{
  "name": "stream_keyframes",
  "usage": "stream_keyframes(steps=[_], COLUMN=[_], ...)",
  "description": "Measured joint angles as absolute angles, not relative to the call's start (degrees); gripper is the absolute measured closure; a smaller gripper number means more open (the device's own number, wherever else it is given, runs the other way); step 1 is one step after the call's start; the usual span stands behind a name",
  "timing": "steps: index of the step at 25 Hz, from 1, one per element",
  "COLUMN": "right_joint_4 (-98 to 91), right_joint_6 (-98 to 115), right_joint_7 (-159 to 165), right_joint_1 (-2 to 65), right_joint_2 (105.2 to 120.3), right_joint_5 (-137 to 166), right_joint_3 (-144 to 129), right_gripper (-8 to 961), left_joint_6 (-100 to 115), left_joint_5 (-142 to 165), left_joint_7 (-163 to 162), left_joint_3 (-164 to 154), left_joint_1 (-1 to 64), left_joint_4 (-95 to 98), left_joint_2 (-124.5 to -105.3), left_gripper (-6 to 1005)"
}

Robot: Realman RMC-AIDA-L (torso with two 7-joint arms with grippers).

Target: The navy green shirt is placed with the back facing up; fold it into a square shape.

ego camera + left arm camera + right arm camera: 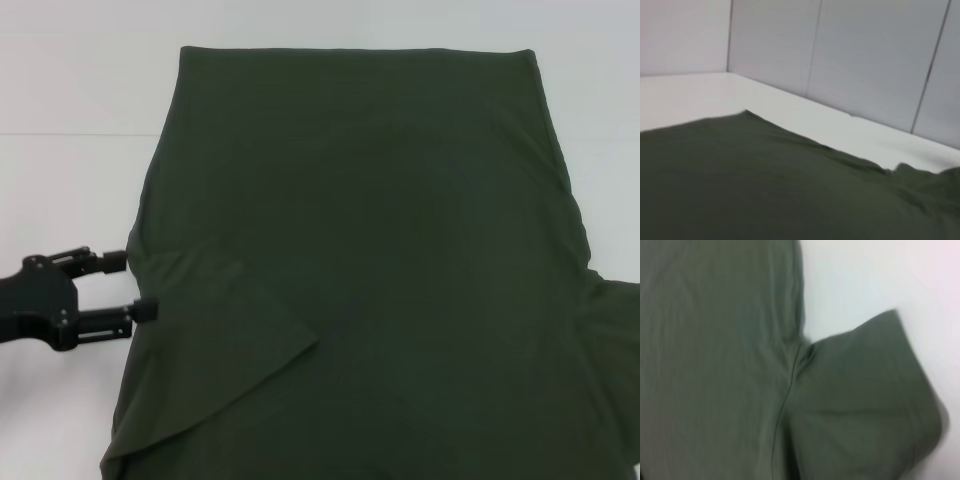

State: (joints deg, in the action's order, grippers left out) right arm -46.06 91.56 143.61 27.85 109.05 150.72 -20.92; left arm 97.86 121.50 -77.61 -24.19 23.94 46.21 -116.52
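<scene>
The navy green shirt (370,260) lies flat on the white table, plain back up, filling most of the head view. Its left sleeve is folded in over the body as a triangular flap (225,330). Its right sleeve (610,330) still spreads outward at the right edge, and the right wrist view shows that sleeve (865,400) with its seam from close above. My left gripper (135,285) is open at the shirt's left edge, its fingertips well above the table. The left wrist view looks low across the shirt (765,185). My right gripper is out of view.
The white table (70,180) extends bare to the left of the shirt and along its far edge. Pale wall panels (865,60) rise behind the table in the left wrist view.
</scene>
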Motion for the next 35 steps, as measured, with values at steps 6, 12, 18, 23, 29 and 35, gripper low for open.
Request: stream_keyframes(steps=[6, 12, 18, 23, 29, 35], right_joint_4=[-47.18, -49.59, -49.6, -49.25, -49.13, -49.0], right_joint_6=[91.41, 92.25, 93.17, 93.36, 92.91, 90.65], right_joint_7=[142.58, 142.23, 141.45, 141.52, 141.94, 144.48], right_joint_1=[27.45, 27.91, 30.01, 33.72, 40.3, 44.67], right_joint_2=[108.2, 108.14, 108.29, 109.16, 111.22, 112.8], right_joint_5=[148.99, 145.62, 145.48, 145.45, 145.58, 145.82], right_joint_3=[-16.9, -17.15, -19.68, -24.02, -31.87, -38.27], right_gripper=[922, 922, 922, 922, 923, 907], left_joint_6=[98.3, 98.38, 98.38, 98.35, 98.4, 98.45], left_joint_5=[121.14, 121.16, 121.62, 121.72, 121.81, 121.82], left_joint_7=[-79.51, -80.65, -82.04, -82.09, -82.09, -82.09], left_joint_3=[-23.1, -23.13, -23.26, -23.34, -23.45, -23.47], left_joint_1=[24.17, 24.68, 25.03, 25.04, 24.74, 24.48], left_joint_4=[46.33, 46.37, 46.49, 46.5, 46.49, 46.52], left_joint_2=[-116.24, -115.94, -115.83, -115.81, -115.84, -115.81], left_gripper=[155, 156, 158, 158, 158, 158])
